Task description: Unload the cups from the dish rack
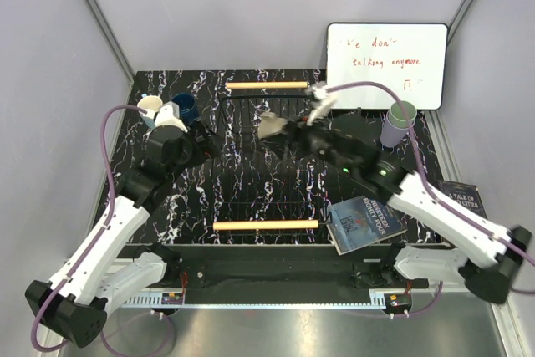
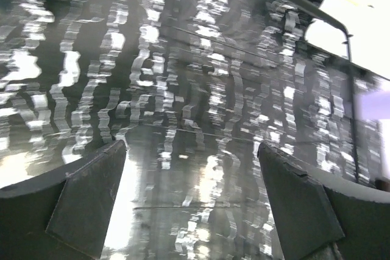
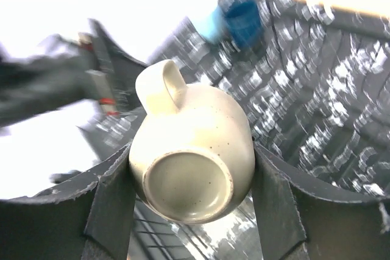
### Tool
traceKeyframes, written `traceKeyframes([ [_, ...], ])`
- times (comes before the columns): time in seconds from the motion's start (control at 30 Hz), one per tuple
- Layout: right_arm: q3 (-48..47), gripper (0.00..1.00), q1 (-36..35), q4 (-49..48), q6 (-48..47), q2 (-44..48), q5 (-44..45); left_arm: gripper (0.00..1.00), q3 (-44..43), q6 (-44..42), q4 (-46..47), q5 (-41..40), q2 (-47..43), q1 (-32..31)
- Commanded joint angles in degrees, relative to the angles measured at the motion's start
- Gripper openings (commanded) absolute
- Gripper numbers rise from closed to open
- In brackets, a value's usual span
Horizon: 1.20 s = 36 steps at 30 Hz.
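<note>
The right tool (image 3: 192, 205) is clamped on the beige mug (image 3: 195, 150), which is tipped on its side above the dish rack (image 1: 266, 225). The left tool (image 2: 195, 202) hangs wide open and empty over the black marbled surface (image 2: 152, 59).

Marbled table (image 1: 192, 81): dish rack (image 1: 266, 225), blue mug (image 1: 150, 109), navy mug (image 1: 185, 107), stacked tumblers (image 1: 399, 123), book (image 1: 364, 223).

Beige mug (image 3: 192, 168) tilted, held over rack (image 1: 266, 225); navy mug (image 1: 185, 108) left of rack.

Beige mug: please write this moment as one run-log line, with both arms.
right fingers: shut on beige mug, held over dish rack | left fingers: open, empty
</note>
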State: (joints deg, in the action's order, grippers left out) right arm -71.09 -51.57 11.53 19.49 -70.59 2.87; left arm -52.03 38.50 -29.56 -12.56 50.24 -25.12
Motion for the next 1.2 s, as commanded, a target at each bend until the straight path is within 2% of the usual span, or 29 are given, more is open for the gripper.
traceKeyframes([
  [0.0, 12.71, 0.0, 7.87, -19.94, 9.49, 6.94, -12.78, 0.94, 0.17, 3.15, 14.75, 11.57, -0.83, -0.19],
  [0.03, 16.47, 0.0, 11.2, -22.23, 13.96, 8.69, -14.98, 0.94, 0.78, 4.46, 16.88, 14.55, -1.37, -0.19],
  [0.13, 21.24, 0.0, 15.26, -30.93, 21.09, 10.38, -22.54, 0.94, 3.6, 7.28, 25.41, 19.65, -3.39, -0.27],
  [0.33, 25.29, 0.0, 15.54, -48.59, 32.01, 7.75, -32.39, 0.93, 6.94, 13.87, 38.69, 26.88, -3.39, -0.27],
  [0.53, 26.27, 0.0, 15.54, -53.88, 35.35, 6.16, -34.69, 0.91, 8.17, 19.41, 47.3, 31.53, -0.58, -0.19],
  [0.67, 26.53, 0.0, 15.62, -56.44, 36.85, 5.02, -36.53, 0.89, 10.62, 24.94, 58.26, 34.79, 2.4, -0.19],
  [0.87, 27.58, 0.0, 15.54, -57.85, 37.64, 4.14, -37.41, 0.8, 10.9, 29.09, 67.07, 37.16, 4.34, -0.8],
  [1.07, 28.2, 0.0, 15.54, -58.73, 37.91, 2.91, -37.5, 0.69, 9.05, 28.82, 66.83, 37.43, 3.64, -3.26],
  [1.17, 28.02, 0.0, 15.62, -59.16, 37.91, 2.03, -37.59, 0.69, 8.79, 28.47, 66.3, 37.08, 3.64, -4.75],
])
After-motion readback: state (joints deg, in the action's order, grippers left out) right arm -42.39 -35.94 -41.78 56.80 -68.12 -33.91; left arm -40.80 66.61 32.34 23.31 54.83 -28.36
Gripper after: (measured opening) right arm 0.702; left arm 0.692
